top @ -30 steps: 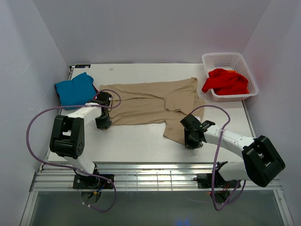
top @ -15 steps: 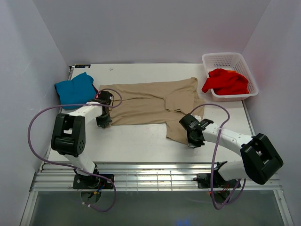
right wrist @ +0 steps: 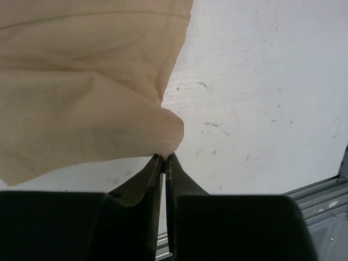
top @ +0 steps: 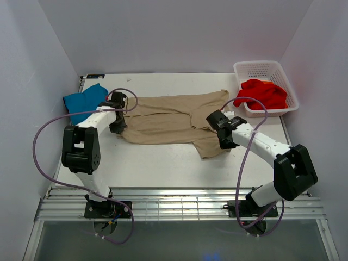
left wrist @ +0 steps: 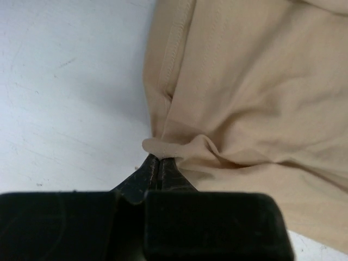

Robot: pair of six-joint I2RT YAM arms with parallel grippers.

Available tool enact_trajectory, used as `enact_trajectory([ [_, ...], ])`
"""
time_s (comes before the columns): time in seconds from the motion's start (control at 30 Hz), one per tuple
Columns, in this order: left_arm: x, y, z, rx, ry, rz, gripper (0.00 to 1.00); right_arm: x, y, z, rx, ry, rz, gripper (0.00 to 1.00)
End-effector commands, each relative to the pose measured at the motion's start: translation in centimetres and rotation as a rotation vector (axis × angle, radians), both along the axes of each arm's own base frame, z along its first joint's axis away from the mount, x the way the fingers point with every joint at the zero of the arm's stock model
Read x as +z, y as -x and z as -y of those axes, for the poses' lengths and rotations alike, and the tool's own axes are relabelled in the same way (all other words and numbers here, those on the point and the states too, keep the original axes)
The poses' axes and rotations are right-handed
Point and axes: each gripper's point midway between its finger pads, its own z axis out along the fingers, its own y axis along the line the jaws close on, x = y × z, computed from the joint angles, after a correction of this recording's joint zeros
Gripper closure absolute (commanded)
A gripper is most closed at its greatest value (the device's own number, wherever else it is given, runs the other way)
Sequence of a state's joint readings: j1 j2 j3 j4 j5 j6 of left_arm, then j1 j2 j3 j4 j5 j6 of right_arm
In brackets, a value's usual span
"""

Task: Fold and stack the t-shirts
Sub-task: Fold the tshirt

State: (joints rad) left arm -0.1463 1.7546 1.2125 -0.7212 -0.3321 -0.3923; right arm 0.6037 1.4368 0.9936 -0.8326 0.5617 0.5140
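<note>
White tabletop point(top: 163, 163), boxed in by pale lilac walls point(top: 174, 38) on three sides: we count one tan t-shirt point(top: 168, 117) spread across the middle of the frame, one teal-blue t-shirt point(top: 81, 101) folded at the upper left, and one white lattice basket point(top: 261, 69) at the upper right holding bright red cloth point(top: 262, 93); whether that is one shirt or two, we cannot tell. We see the left gripper point(left wrist: 157, 161) clenched on a pinch of its left edge, and the right gripper point(right wrist: 165, 159) clenched on a folded corner at its lower right.
</note>
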Motion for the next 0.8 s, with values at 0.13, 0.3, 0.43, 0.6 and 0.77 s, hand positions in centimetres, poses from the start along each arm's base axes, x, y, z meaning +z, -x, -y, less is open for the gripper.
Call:
enact_trajectory([
  [0.13,-0.4,-2.7,-1.2,0.011,0.038,0.002,1.0,2.8,-7.8,1.1,0.02,0.05,0.103,0.92],
  [0.3,-1.0,-4.6,-1.7,0.021,0.088,-0.003,1.0,2.8,-12.2,1.2,0.056,0.048,0.099,0.92],
  [0.43,-0.7,-6.0,-1.7,0.022,0.128,0.002,1.0,3.6,-15.3,1.5,0.07,0.055,0.109,0.92],
  [0.6,0.9,-7.7,-1.0,0.004,0.17,0.028,1.0,4.6,-18.5,2.1,0.076,0.054,0.124,0.92],
  [0.77,2.6,-8.7,-0.2,-0.016,0.213,0.044,1.0,4.5,-20.1,2.9,0.077,0.06,0.114,0.92],
])
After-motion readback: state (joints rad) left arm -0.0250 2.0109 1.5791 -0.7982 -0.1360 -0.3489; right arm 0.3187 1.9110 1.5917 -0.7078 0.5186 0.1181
